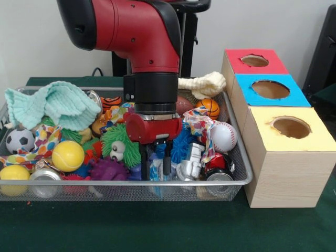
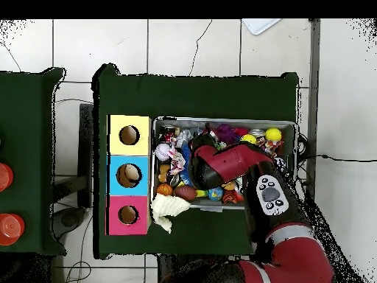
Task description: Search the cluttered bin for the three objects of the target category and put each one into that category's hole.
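Hung over the bin (image 1: 247, 176), gripper (image 1: 156, 164) fingers fully parted astride a crumpled clear-and-blue plastic item lying between them.

**Bright clutter, dark bench**

Silver mesh bin (image 1: 242, 157) sits on a dark green bench (image 1: 157, 226). Inside: yellow ball (image 1: 67, 156), black-and-white football (image 1: 20, 140), red-stitched white baseball (image 1: 224, 137), orange basketball (image 1: 210, 107), mint cloth (image 1: 50, 103). Holes are framed red (image 1: 255, 61), blue (image 1: 270, 89), yellow (image 1: 291, 127). The arm (image 1: 142, 31) is red and black.
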Tool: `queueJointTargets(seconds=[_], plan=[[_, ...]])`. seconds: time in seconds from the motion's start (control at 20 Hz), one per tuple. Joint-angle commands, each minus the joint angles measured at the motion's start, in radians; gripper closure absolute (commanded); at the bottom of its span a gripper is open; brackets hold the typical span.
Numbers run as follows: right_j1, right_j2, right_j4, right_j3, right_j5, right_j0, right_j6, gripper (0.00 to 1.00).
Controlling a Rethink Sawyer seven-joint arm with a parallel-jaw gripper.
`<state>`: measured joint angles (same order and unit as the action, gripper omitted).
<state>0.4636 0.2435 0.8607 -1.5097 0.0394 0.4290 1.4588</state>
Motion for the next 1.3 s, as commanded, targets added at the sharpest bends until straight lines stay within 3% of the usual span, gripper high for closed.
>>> queueJointTargets(seconds=[0.05, 0.55, 1.3], plan=[[0.011, 0.109, -0.034, -0.081, 0.179, 0.039, -0.022, 0.00], [0.074, 0.161, -0.031, -0.138, 0.240, 0.075, -0.062, 0.00], [0.034, 0.174, -0.046, -0.115, 0.231, 0.070, 0.002, 0.00]])
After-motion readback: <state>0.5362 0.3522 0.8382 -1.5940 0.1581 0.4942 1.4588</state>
